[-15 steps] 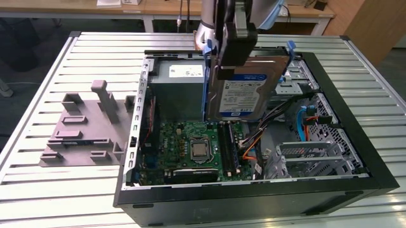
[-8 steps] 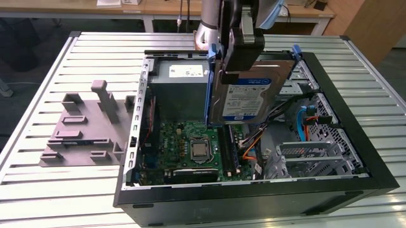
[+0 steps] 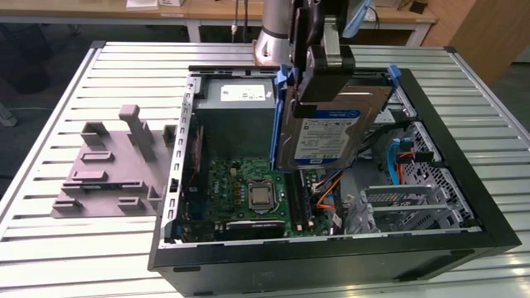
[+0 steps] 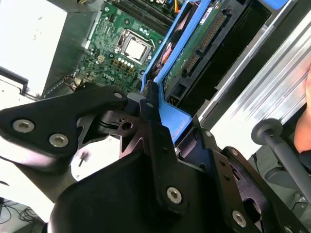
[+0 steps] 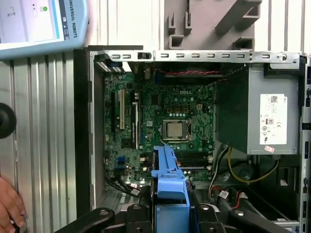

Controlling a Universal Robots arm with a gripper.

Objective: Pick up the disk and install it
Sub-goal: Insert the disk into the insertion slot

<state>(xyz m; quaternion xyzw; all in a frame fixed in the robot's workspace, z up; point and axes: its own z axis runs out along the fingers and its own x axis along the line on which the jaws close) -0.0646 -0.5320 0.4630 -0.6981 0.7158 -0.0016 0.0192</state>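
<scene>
Open case on slatted table; inside, motherboard with processor, grey power supply beside it. Grey fixture lies on the table, at the exterior view's left of the case.

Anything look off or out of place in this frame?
Nothing spilled or broken. The disk hangs on edge in the gripper over the open computer case, not seated in a bay. A person's hand is over the table beside the case.

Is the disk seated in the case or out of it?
Out: the gripper holds the disk on edge, label showing, over the open computer case.
</scene>
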